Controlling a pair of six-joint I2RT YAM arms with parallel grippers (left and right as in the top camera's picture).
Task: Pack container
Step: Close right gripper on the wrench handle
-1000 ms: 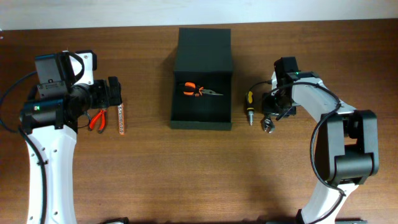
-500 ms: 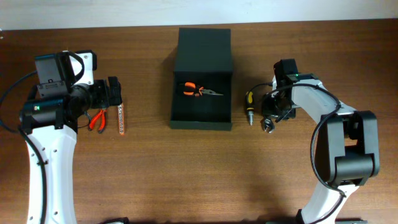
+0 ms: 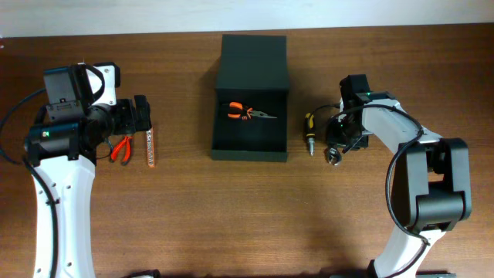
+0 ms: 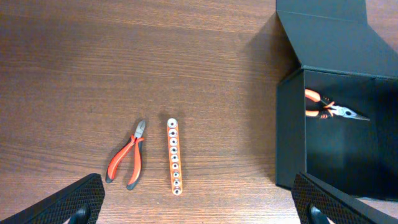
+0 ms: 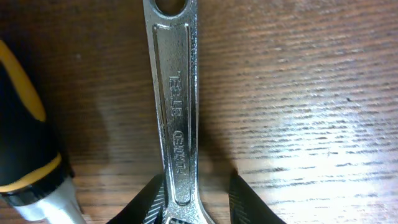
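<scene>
Right hand point(image 3: 333, 153) straddles wrench point(image 5: 177, 93), container point(image 3: 250, 153) well apart.

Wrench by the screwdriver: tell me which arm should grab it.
Right. The right gripper sits over the wrench, fingers either side of it; the left gripper is far off, by the red pliers.

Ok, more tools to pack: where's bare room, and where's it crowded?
Inside the container, the floor nearer the robot than the pliers is bare. The table between bit strip and container is free. Crowded: right of the container, where screwdriver, wrench and right fingers bunch.
</scene>
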